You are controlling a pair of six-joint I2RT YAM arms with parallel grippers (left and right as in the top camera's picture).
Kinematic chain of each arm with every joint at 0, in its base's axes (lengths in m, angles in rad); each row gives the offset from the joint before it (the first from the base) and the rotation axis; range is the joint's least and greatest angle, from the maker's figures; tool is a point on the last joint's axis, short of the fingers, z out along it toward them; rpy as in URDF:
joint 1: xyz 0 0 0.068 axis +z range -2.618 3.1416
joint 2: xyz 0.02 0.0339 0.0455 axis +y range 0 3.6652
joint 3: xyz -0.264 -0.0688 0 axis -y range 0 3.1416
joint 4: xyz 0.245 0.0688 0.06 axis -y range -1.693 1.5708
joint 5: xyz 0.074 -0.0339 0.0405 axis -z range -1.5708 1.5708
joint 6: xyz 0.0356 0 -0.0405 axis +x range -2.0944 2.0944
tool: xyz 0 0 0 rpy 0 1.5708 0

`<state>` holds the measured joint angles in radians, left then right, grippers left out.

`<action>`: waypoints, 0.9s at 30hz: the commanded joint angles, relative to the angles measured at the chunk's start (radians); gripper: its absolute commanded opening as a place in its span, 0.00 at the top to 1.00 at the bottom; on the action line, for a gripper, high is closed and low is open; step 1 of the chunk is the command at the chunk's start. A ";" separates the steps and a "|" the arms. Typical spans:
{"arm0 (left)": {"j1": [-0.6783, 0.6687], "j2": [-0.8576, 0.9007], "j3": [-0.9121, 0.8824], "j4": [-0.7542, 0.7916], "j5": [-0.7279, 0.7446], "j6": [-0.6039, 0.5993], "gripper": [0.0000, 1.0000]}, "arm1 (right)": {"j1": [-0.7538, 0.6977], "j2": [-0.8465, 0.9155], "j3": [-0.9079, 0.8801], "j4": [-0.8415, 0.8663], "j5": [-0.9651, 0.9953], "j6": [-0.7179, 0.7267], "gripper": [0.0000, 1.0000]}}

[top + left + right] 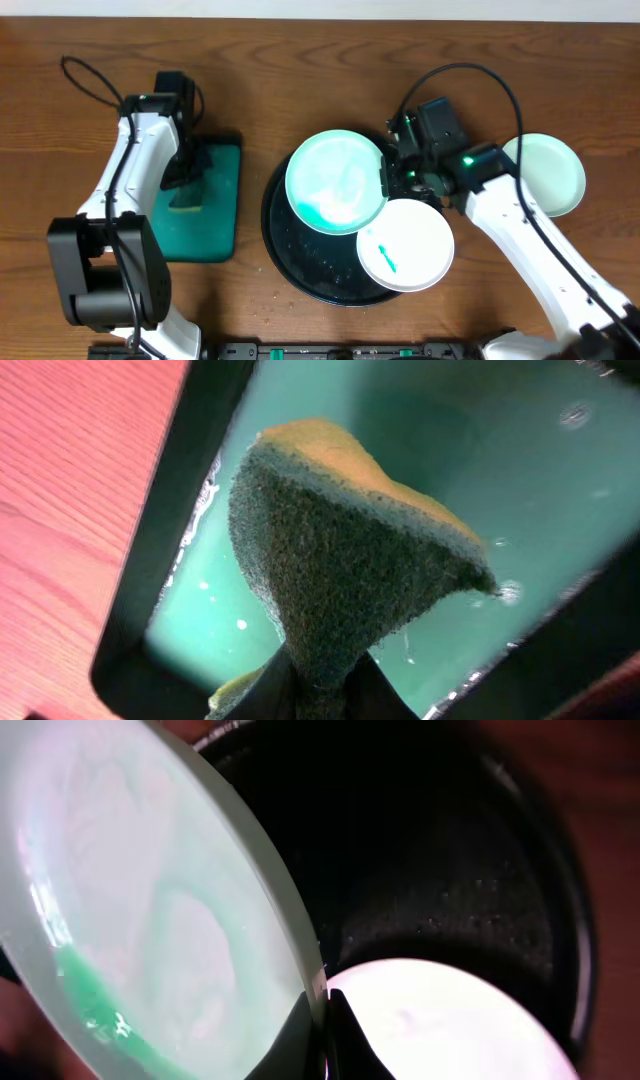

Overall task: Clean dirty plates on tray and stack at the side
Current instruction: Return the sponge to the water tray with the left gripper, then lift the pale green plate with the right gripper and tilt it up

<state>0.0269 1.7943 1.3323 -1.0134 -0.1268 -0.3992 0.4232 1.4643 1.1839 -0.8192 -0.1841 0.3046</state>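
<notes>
The round black tray [310, 275] sits mid-table. My right gripper [388, 178] is shut on the rim of a pale-mint plate [335, 182] with teal smears and holds it tilted over the tray's back; it also shows in the right wrist view [150, 910], with the jaws [322, 1020] pinching its edge. A white plate [405, 245] with a small teal smear lies on the tray's right side [440, 1020]. A third pale plate [548, 172] lies on the table at the right. My left gripper [188, 165] is shut on a sponge [340, 550] over the teal tray.
The rectangular black tray with teal inside [220, 215] lies at the left under my left gripper; its wet teal floor [480, 470] and black rim [190, 490] fill the left wrist view. A black cable [85, 80] loops at the back left.
</notes>
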 commanded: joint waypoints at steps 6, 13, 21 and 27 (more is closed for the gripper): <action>0.011 0.003 -0.021 0.006 0.037 -0.006 0.76 | 0.002 -0.044 0.022 0.027 0.246 -0.040 0.99; 0.011 0.003 -0.021 0.009 0.041 -0.006 0.69 | 0.036 -0.044 0.022 0.133 0.346 -0.148 0.99; 0.011 0.003 -0.021 0.014 0.087 -0.006 0.28 | 0.180 -0.044 0.022 0.143 0.602 -0.340 0.99; 0.011 0.003 -0.021 0.017 0.090 -0.006 0.20 | 0.322 -0.040 0.022 0.142 0.863 -0.399 0.99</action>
<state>0.0349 1.7943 1.3109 -0.9936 -0.0456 -0.4034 0.6830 1.4311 1.1839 -0.6811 0.4637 -0.0223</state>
